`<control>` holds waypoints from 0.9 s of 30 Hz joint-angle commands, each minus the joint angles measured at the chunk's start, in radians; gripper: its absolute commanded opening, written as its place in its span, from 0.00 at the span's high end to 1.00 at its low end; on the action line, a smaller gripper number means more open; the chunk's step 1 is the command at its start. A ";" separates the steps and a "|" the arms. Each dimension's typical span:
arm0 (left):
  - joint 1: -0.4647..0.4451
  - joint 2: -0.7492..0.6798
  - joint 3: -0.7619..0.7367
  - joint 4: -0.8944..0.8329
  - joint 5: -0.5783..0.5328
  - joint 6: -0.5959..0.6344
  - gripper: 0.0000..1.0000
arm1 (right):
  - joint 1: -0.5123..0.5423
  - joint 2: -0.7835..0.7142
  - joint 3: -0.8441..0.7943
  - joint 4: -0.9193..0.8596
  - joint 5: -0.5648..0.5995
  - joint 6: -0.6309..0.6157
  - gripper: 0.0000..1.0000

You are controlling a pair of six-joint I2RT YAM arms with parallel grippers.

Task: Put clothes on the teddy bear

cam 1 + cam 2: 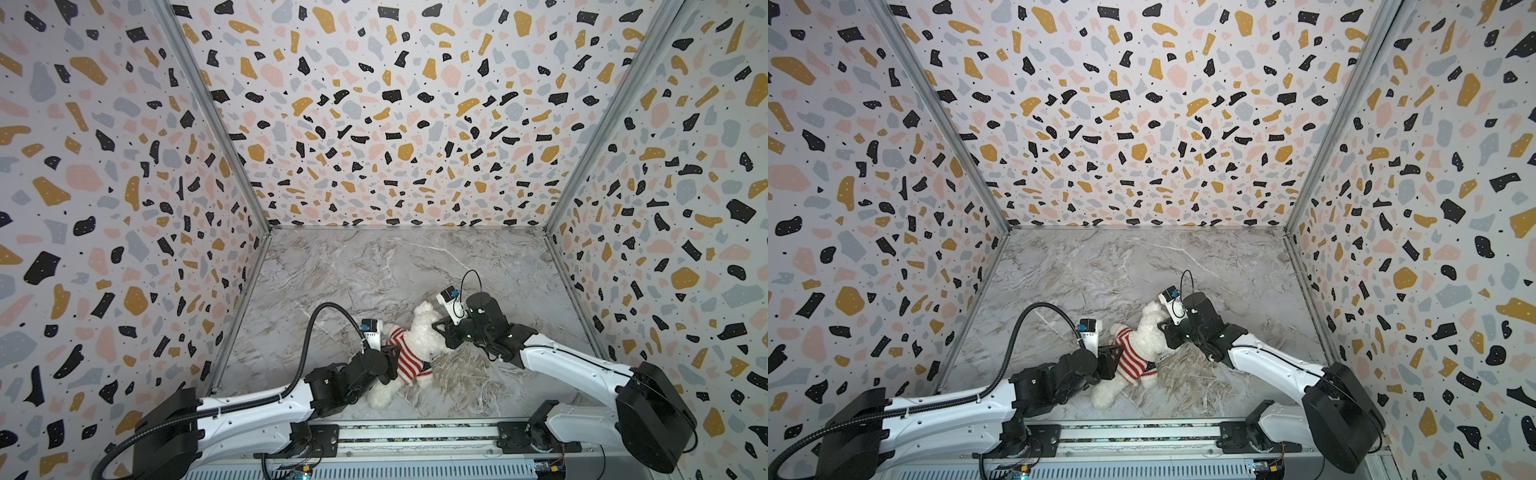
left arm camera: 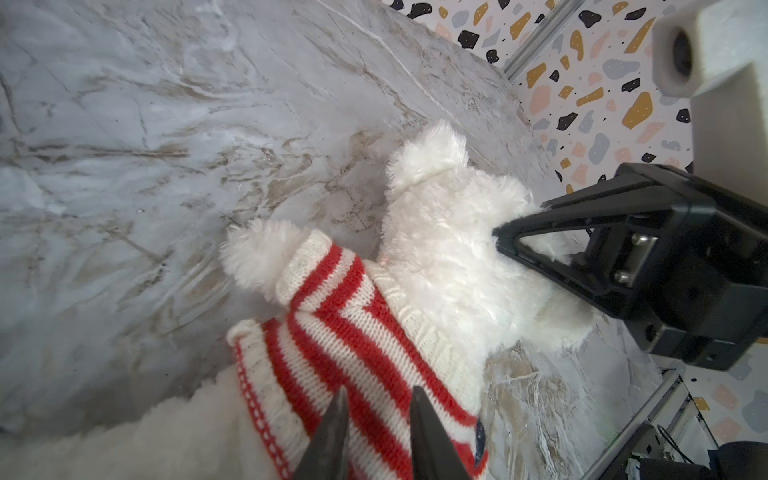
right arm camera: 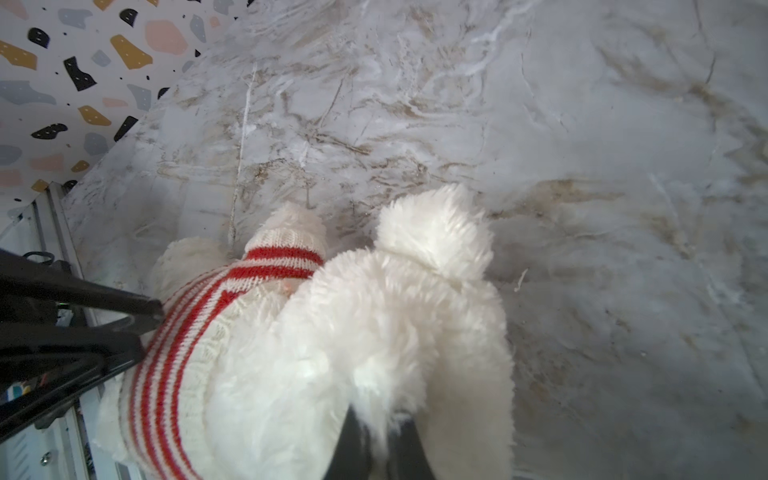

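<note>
The teddy bear [image 1: 424, 330] [image 1: 1147, 330], white and fluffy, lies on the marble table in both top views, head toward the back right. It wears a red-and-white striped knit top [image 1: 409, 359] [image 1: 1133, 363] [image 2: 345, 332] [image 3: 187, 340] with a navy patch at the hem. My left gripper [image 1: 392, 361] [image 1: 1115, 358] [image 2: 378, 401] [image 3: 151, 328] is at the bear's torso, its jaws partly open at the striped knit. My right gripper [image 1: 440, 330] [image 1: 1165, 330] [image 3: 382, 424] [image 2: 519, 220] is shut on the fur of the bear's head [image 2: 449, 257] [image 3: 395, 311].
The marble table [image 1: 395, 266] is boxed in by terrazzo-patterned walls [image 1: 395, 124] on the left, back and right. A metal rail [image 1: 415, 436] carrying both arm bases runs along the front edge. The bear lies in the front middle, close to that rail.
</note>
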 commanded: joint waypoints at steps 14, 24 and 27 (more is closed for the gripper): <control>0.127 -0.176 0.094 -0.110 0.144 0.021 0.54 | 0.116 -0.266 0.072 0.008 0.233 -0.182 1.00; 0.127 -0.196 0.009 -0.039 0.253 -0.038 0.52 | 0.171 -0.305 0.065 0.045 0.328 -0.188 1.00; 0.126 -0.172 0.005 -0.013 0.255 -0.053 0.52 | 0.182 -0.300 0.067 0.048 0.338 -0.188 1.00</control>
